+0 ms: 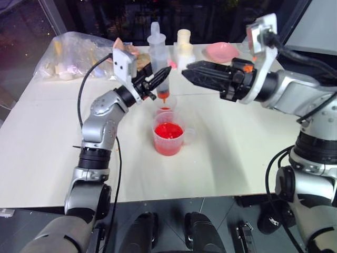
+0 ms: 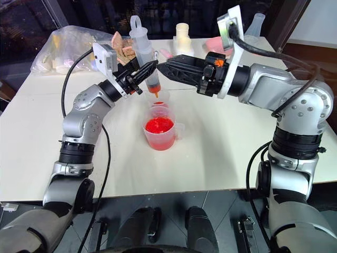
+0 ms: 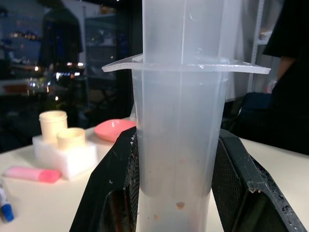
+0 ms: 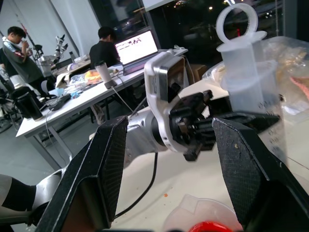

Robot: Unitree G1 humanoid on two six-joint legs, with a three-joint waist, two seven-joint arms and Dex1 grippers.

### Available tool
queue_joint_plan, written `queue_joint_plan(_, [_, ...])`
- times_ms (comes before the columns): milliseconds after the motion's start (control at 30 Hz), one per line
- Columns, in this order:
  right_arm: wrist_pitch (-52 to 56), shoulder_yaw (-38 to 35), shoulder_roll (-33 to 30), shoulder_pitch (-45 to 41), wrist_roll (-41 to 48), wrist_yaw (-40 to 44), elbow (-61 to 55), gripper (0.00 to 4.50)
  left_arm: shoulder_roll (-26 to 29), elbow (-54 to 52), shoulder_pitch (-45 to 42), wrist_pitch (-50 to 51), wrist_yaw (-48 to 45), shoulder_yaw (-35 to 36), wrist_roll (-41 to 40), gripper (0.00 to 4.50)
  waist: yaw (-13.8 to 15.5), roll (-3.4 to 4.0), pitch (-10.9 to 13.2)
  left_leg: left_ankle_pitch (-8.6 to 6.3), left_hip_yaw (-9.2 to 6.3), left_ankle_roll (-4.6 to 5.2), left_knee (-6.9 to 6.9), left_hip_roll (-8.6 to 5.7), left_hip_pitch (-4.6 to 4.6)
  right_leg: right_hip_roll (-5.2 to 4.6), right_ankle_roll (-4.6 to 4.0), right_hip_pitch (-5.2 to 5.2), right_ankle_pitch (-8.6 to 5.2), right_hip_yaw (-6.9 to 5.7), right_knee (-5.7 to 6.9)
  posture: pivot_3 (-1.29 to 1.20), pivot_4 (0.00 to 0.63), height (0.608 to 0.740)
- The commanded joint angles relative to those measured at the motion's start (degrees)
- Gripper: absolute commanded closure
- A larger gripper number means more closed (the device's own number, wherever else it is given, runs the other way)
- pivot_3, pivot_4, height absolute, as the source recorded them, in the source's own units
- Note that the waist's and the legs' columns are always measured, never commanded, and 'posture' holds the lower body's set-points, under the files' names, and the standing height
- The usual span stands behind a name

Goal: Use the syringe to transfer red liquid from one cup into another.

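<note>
Two cups [image 1: 169, 138] on white table [image 1: 47, 153]

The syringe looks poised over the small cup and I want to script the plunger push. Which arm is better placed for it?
Probably the right. The left gripper is shut on the syringe barrel, while the right gripper hangs open beside it, near the plunger.

Left gripper [image 1: 158, 80] clamped shut, pointing toward 2 o'clock; right gripper [image 1: 190, 71] jaws parted, pointing toward 9 o'clock.
</note>
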Motion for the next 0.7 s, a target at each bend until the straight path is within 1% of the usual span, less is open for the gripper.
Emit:
queue_joint_plan(33, [-3.13,1.23,0.97,-4.64,-2.29,0.93,0.67,1.63,-0.39,1.41,-0.27,-4.86,-1.46,-0.41,1.87,3.03,-0.03,0.00,0.00,0.00,0.00,0.00,0.00,0.00,0.00,0.00,0.00,-0.01,0.00,0.00,0.00,0.00,0.150,0.740])
queue_joint_plan(333, [-7.99,5.81,3.54,-11.15,-10.24,4.70,8.04,1.63,-1.04,3.24,0.25,-7.48,-2.49,-1.04,3.52,3.03,0.01,0.00,0.00,0.00,0.00,0.01,0.01,-0.01,0.00,0.00,0.01,-0.01,0.00,-0.01,0.00,0.00,0.150,0.740])
queue_joint_plan(533, [-11.00,8.96,6.72,-13.07,-16.17,6.42,11.99,1.63,-0.91,2.08,1.26,-7.16,-2.53,-1.20,3.70,3.03,-0.27,0.00,0.00,0.00,-0.01,0.00,0.00,-0.01,-0.01,0.01,0.00,-0.03,0.00,-0.01,0.01,0.00,0.150,0.740])
queue_joint_plan(700, [-13.39,10.14,7.93,-13.41,-20.00,8.54,14.39,1.63,-0.97,1.20,1.68,-6.72,-2.27,-1.41,3.60,3.03,-0.29,0.00,0.00,0.00,-0.01,0.00,0.00,-0.01,-0.01,0.02,0.01,-0.04,0.00,-0.01,0.02,0.00,0.150,0.740])
